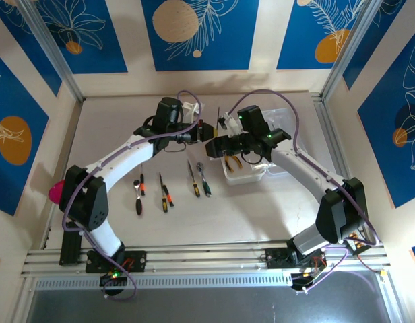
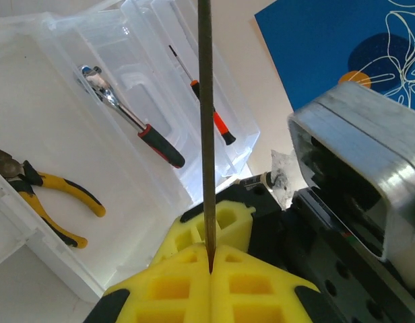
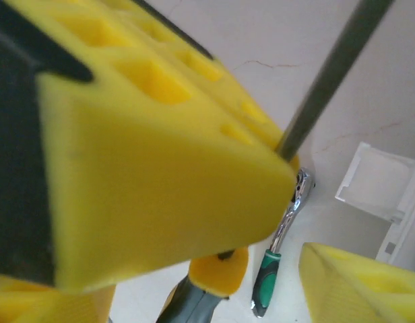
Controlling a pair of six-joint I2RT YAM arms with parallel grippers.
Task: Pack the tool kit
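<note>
Screwdriver (image 2: 206,101) pinched by its shaft, just off the box

You have the left gripper (image 2: 211,261) clenched hard on the thin metal shaft of the screwdriver. The shaft runs straight out from the fingertips, long and bare.

The clear box (image 1: 251,173) lies open on the table (image 1: 261,215). The screwdriver hangs in the air just beside the box's left edge and is not yet inside it. Yellow-handled pliers (image 1: 234,162) lie in the box.

Your right gripper (image 3: 298,215) stands spread and grasps nothing. The shaft is pinched in the left gripper's yellow fingers. The right fingers are well apart, either side of the handle, with open space between. The handle end, with its yellow collar and dark grip, peeks out beneath the left gripper's finger.

The shaft's long axis crosses the gap between the right fingers, so closing them should catch it near the handle. The right gripper also sits between the left gripper and the box, which makes it the nearer arm. This looks like a handover, with the right fingers closing before the left ones let go.

A green-handled ratchet (image 3: 283,225) waits on the table left of the box, with more tools farther left.
</note>
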